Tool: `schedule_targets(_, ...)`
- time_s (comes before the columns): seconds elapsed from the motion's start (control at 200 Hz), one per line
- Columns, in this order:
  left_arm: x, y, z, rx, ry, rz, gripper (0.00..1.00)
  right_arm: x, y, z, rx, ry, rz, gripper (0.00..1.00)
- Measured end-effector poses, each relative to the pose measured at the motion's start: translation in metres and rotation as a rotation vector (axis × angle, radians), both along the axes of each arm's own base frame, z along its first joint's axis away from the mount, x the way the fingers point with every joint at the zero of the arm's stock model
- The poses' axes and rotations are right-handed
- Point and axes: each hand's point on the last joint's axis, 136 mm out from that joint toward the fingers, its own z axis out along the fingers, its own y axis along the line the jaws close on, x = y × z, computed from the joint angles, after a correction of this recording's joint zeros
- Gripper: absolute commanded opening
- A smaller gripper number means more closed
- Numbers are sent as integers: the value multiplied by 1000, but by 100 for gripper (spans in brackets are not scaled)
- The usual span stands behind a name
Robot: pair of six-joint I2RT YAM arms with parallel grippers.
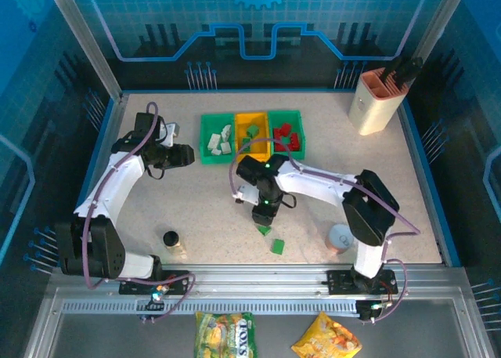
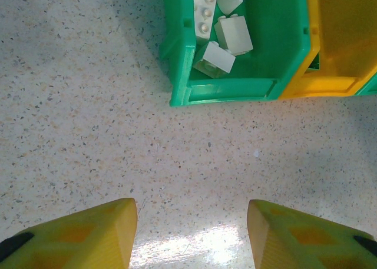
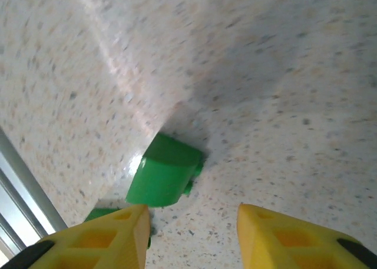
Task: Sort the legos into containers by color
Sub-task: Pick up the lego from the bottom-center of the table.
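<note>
Our right gripper (image 1: 264, 214) points down at the middle of the table (image 1: 156, 201), and in its wrist view the gripper (image 3: 191, 233) has its yellow fingers (image 3: 112, 236) parted with nothing between them. A green lego (image 3: 165, 178) lies on the speckled surface just ahead of the tips, a little toward the left finger and not touching either one. From above we see this green lego (image 1: 264, 230) right below the gripper, with a second green lego (image 1: 277, 246) near it.

Our left gripper (image 1: 188, 155) hangs over bare table to the left of the bins. Its own camera shows the gripper (image 2: 191, 233) released too, fingers apart over empty surface.

Just beyond it is the left green bin (image 2: 230, 92), holding white legos (image 2: 232, 35). From above, the left green bin (image 1: 203, 142) holds the white legos (image 1: 219, 141). The yellow bin (image 1: 252, 115) touches it on the right and seems to hold something green, though it is too small for us to be sure. The right green bin (image 1: 302, 135) holds red legos (image 1: 286, 135).

Further out are a black-capped jar (image 1: 171, 240) near the left arm's base, a tin can (image 1: 340, 238) by the right arm, and a beige holder (image 1: 376, 99) at the far right corner.
</note>
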Motion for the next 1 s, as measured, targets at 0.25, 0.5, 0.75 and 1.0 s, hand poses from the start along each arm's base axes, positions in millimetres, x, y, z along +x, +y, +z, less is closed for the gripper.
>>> schedule_targets(0.25, 0, 0, 0, 0, 0, 0, 53, -19, -8, 1, 104, -47, 356, 51)
schedule_targets(0.5, 0, 0, 0, 0, 0, 0, 53, -26, -3, -3, 74, -106, 606, 51)
schedule_targets(0.75, 0, 0, 0, 0, 0, 0, 53, -26, 2, -21, 5, -145, 722, 53)
schedule_targets(1.0, 0, 0, 1, 0, -2, 0, 53, -21, 8, -25, -16, -187, 767, 54)
